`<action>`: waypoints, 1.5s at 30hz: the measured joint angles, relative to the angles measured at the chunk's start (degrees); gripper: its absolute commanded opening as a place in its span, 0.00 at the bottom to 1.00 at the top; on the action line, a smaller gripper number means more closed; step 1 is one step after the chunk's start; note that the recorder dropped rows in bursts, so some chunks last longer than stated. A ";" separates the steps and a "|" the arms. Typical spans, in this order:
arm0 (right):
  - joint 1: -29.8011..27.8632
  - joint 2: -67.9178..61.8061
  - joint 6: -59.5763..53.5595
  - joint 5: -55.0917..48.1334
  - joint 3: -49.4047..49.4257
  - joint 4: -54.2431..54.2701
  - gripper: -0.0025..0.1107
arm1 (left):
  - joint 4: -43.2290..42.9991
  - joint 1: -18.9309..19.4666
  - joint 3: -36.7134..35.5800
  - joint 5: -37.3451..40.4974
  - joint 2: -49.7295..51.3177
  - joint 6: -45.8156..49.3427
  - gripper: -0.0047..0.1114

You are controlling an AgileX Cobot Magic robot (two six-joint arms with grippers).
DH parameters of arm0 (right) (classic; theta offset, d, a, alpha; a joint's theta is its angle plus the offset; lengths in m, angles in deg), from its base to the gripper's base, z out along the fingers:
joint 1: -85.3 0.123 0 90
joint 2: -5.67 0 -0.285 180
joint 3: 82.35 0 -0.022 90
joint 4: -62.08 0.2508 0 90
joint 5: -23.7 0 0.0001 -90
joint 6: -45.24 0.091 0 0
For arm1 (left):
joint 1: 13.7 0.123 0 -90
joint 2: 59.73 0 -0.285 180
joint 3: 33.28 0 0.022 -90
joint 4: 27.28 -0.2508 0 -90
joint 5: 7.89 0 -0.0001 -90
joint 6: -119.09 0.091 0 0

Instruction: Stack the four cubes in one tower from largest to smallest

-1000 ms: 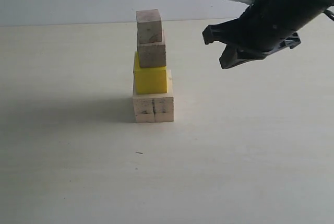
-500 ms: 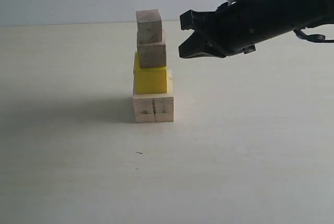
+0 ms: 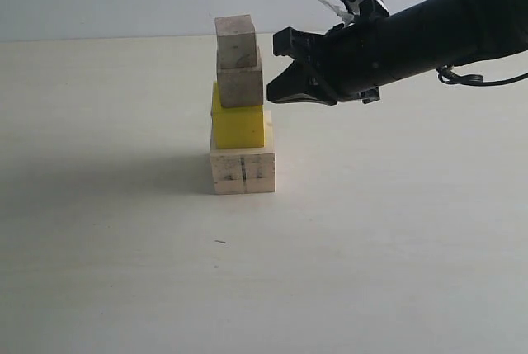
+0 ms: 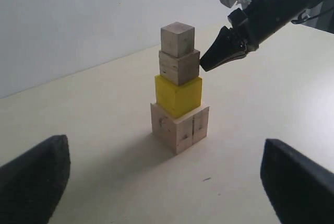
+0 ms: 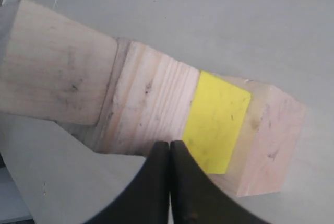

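Right hand [image 3: 280, 69] pinched shut, empty, tips just beside medium wood cube [image 3: 240, 86]. Tower [image 3: 239, 106] stands on counter [image 3: 371, 247]: large wood cube [image 3: 242, 171], yellow cube [image 3: 238, 126], medium, small cube [image 3: 236, 40]. Stacking looks complete, probably at the alignment step. Next: lightest nudge, or back off clear.

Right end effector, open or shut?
Shut. In the right wrist view the right end effector shows its two black fingertips pressed together, no gap, nothing between them.

The end effector [image 5: 169, 146], jaws pressed together, sits close by the seam between the medium wood cube [image 5: 148, 106] and the yellow cube [image 5: 216, 122].
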 measured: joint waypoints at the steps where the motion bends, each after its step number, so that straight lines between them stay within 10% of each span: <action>1: 0.00 -0.11 -0.04 0.00 0.00 0.14 0.02 | 0.00 0.00 0.00 0.00 0.00 -0.12 0.85; 32: -2.34 -0.11 -0.26 -2.53 0.00 2.82 0.02 | -0.13 0.00 0.00 0.00 0.00 -0.22 0.85; 45: -11.66 11.38 19.56 -2.36 0.00 -30.35 0.02 | -0.56 0.00 0.00 0.00 0.00 -0.22 0.85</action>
